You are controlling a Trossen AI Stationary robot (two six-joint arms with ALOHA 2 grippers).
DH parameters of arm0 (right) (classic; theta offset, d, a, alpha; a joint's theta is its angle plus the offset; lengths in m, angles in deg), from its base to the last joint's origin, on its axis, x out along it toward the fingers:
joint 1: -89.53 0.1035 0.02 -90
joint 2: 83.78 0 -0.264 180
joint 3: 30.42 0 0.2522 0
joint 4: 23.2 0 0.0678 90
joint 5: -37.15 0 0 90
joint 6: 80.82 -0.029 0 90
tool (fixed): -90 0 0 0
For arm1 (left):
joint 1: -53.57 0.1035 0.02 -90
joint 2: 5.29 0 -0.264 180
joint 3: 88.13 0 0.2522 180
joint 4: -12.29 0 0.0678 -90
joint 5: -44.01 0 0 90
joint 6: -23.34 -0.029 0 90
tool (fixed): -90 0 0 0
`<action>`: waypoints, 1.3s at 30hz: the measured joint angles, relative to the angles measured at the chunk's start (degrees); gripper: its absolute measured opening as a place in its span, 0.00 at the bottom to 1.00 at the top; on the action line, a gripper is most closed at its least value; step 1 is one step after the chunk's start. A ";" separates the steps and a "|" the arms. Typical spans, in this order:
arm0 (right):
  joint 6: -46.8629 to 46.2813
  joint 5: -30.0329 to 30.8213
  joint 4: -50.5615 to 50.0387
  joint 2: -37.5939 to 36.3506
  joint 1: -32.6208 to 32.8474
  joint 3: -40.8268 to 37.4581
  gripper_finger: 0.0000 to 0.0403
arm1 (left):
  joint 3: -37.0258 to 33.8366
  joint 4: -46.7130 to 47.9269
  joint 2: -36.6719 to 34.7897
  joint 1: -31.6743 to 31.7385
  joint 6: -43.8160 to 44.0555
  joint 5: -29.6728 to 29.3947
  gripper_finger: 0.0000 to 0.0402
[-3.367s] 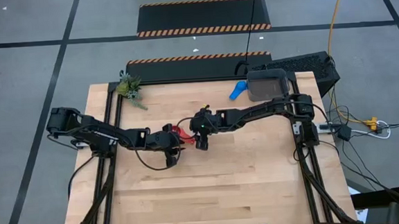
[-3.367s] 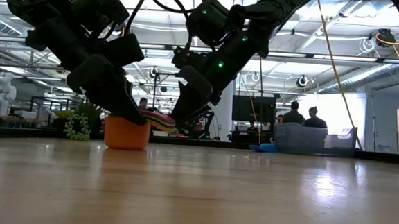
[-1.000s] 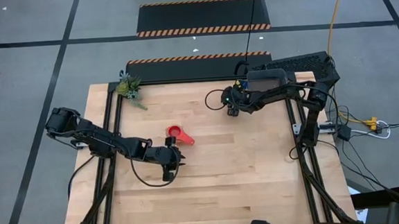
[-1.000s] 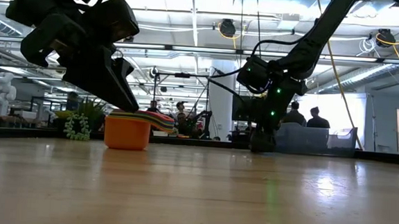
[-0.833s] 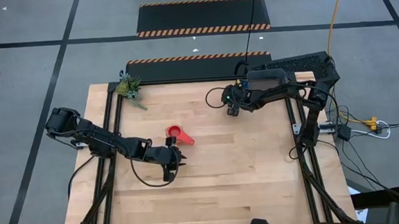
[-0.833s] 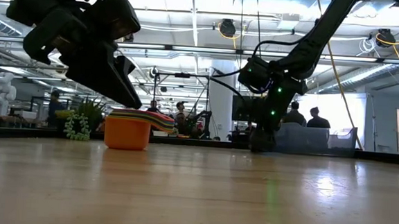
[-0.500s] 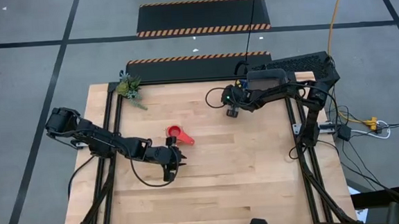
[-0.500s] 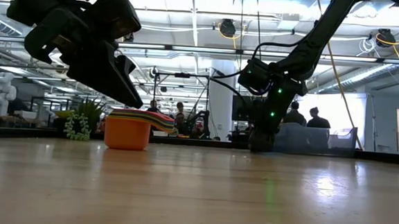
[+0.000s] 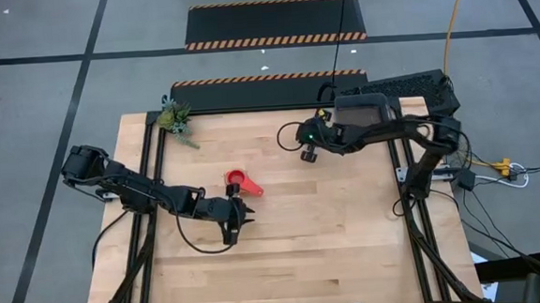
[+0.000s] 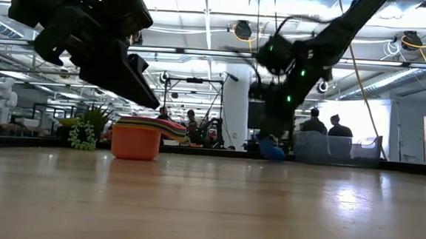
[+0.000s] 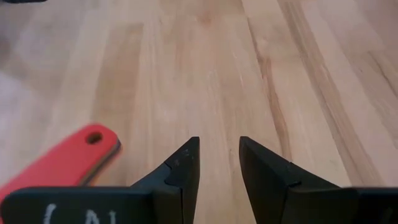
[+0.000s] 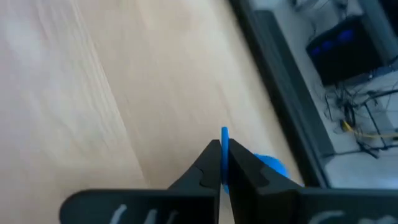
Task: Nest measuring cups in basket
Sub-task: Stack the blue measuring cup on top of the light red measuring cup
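The blue measuring cup (image 12: 268,168) is pinched between my right gripper's (image 12: 222,163) fingers: its thin blue handle (image 12: 224,142) stands on edge between the two dark tips, which are pressed together on it, and the bowl shows just past them. In the low view the blue cup (image 10: 270,149) is still down at the table under that gripper (image 10: 265,134), towards the far right of the tabletop. From above, my right gripper (image 9: 309,153) is over the far part of the table, a little left of the dark grey basket (image 9: 363,115), which sits at the far right edge. I cannot tell from above what, if anything, lies inside the basket; my arm crosses it.

The other cups sit nested in a stack (image 10: 138,136) left of centre on the table: an orange cup (image 10: 134,143) is the outer one, with coloured rims layered on top and the handles fanning out to the right. From above the stack (image 9: 236,180) shows red on top, its handle pointing right and near.

My left gripper (image 9: 231,227) is just near of that stack, apart from it, its fingers spread a little with bare wood between them. In the left wrist view the tips (image 11: 219,163) stand parted and empty, and the red handle (image 11: 68,158) with its small hole lies beside them. No writing can be read on any cup.

The wooden table (image 9: 341,241) carries a small green plant (image 9: 175,118) at its far left corner.
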 joint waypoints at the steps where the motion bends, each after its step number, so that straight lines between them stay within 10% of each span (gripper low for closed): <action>1: -1.08 -0.02 -0.12 -1.59 0.73 0.00 0.00 | 0.00 -0.65 0.00 0.00 -0.37 -0.30 0.29; 18: -14.81 7.72 1.90 -20.24 20.00 0.01 0.00 | 0.09 -11.69 -10.39 -0.66 -19.10 -12.32 0.30; 28: -14.50 12.30 14.41 -20.57 32.58 0.07 0.00 | 0.09 -17.20 -10.86 1.86 -28.49 -18.29 0.54; 39: -14.58 4.66 57.79 -19.20 37.50 -12.49 0.00 | 0.31 -19.54 -11.98 1.33 -27.28 -18.58 0.64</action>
